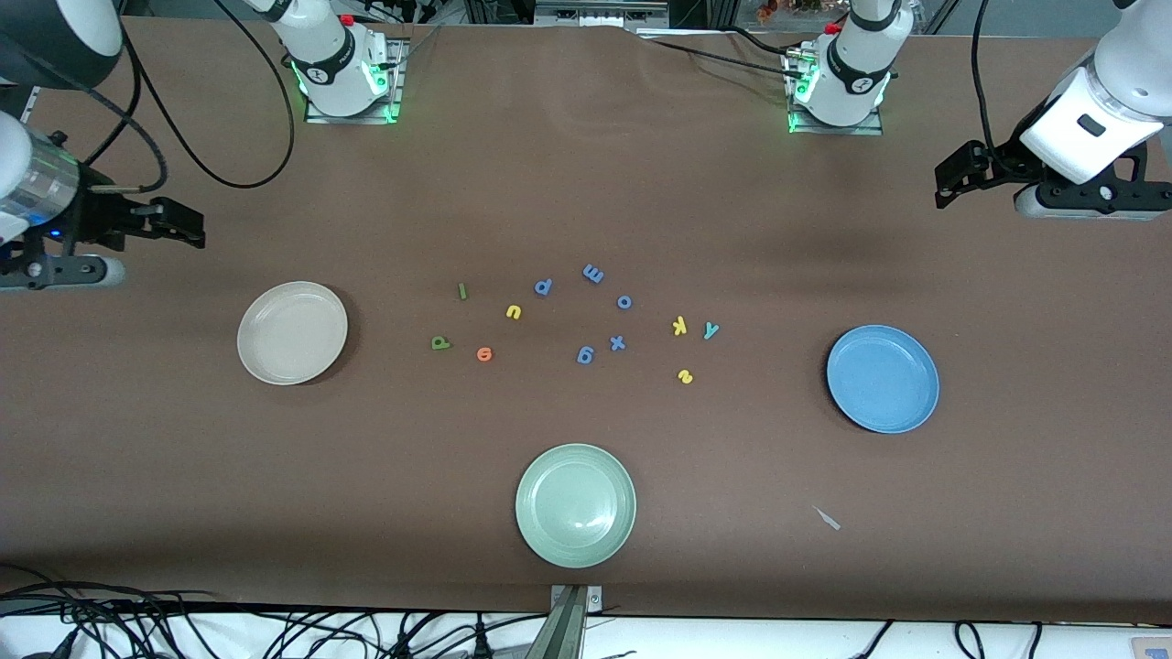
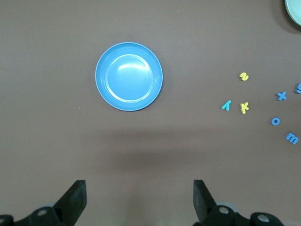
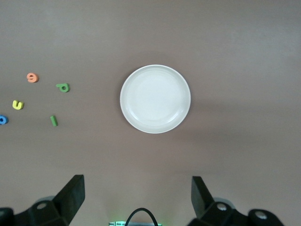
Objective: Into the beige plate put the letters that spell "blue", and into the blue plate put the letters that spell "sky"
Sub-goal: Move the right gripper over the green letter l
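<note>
The empty beige plate (image 1: 292,332) (image 3: 155,99) lies toward the right arm's end, the empty blue plate (image 1: 883,378) (image 2: 129,76) toward the left arm's end. Between them lie the green d (image 1: 440,343) (image 3: 63,87), l bar (image 1: 463,291), yellow u (image 1: 514,312) and orange e (image 1: 484,354). Closer to the blue plate are the yellow k (image 1: 679,326), teal y (image 1: 710,330) and yellow s (image 1: 685,375) (image 2: 243,76). My right gripper (image 1: 188,229) (image 3: 136,181) hangs open and empty above the table by the beige plate. My left gripper (image 1: 948,178) (image 2: 139,186) hangs open and empty by the blue plate.
A pale green plate (image 1: 575,504) sits near the table's front edge. Blue letters p (image 1: 543,286), m (image 1: 593,273), o (image 1: 624,301), x (image 1: 617,343) and g (image 1: 584,354) lie among the others. A small pale scrap (image 1: 827,518) lies nearer the camera than the blue plate.
</note>
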{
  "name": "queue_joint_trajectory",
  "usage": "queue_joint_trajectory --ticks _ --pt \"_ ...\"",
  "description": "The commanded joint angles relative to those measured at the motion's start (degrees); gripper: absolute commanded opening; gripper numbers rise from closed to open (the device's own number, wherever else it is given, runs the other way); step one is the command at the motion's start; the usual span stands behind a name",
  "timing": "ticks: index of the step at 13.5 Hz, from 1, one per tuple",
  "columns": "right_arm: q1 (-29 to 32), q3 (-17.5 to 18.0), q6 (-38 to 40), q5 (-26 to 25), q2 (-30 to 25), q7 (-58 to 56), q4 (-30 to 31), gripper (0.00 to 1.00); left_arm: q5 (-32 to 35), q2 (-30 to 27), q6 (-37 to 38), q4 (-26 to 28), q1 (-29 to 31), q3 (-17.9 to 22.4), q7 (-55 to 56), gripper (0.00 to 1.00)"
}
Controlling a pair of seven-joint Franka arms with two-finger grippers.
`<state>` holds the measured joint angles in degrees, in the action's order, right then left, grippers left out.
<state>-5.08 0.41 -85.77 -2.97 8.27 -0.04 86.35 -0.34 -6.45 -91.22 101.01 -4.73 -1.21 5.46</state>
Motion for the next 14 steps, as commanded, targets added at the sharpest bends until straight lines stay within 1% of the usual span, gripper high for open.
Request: queue_joint_trajectory --ticks 1,2,5,6,7,8,9,10,13,14 --pt "-1.51 0.03 0.69 -0.02 1.57 0.31 -0.39 1.00 1.05 -0.40 0.43 -0.55 0.07 -0.11 0.43 1.00" --pt "-1.86 0.12 0.69 0.16 2.36 0.48 -0.30 1.00 1.05 -0.40 0.43 -0.55 0.07 -0.11 0.43 1.00" --pt "-4.84 0.12 -0.18 0.59 7.01 0.57 -0.30 1.00 1.05 -0.40 0.43 -0.55 0.07 -0.11 0.43 1.00" --pt "-5.55 0.12 -1.15 2.42 7.46 0.57 -0.22 1.00 1.05 -0.40 0.43 -0.55 0.07 -0.11 0.43 1.00" --pt "-5.73 0.12 -2.72 4.10 8.42 0.66 0.92 1.00 1.05 -0.40 0.52 -0.55 0.07 -0.11 0.43 1.00" --pt "-6.51 0.12 -5.87 4.46 8.69 0.66 2.67 1.00 1.05 -0.40 0.43 -0.55 0.07 -0.11 0.43 1.00" --pt "-8.09 0.12 -9.38 4.38 8.61 2.49 5.56 1.00 1.05 -0.32 0.34 -0.64 0.07 -0.11 0.43 1.00" --pt "-8.36 0.21 -11.59 4.38 8.17 5.38 7.76 1.00 1.05 -0.40 0.34 -0.55 0.07 -0.19 0.43 1.00" --pt "-8.72 2.66 -15.56 4.29 7.73 8.29 11.64 1.00 1.05 -0.40 0.43 -0.55 0.07 -0.11 0.43 1.00" --pt "-8.72 3.89 -17.83 4.03 7.21 9.87 14.00 1.00 1.05 -0.40 0.43 -0.55 0.07 -0.11 0.43 1.00"
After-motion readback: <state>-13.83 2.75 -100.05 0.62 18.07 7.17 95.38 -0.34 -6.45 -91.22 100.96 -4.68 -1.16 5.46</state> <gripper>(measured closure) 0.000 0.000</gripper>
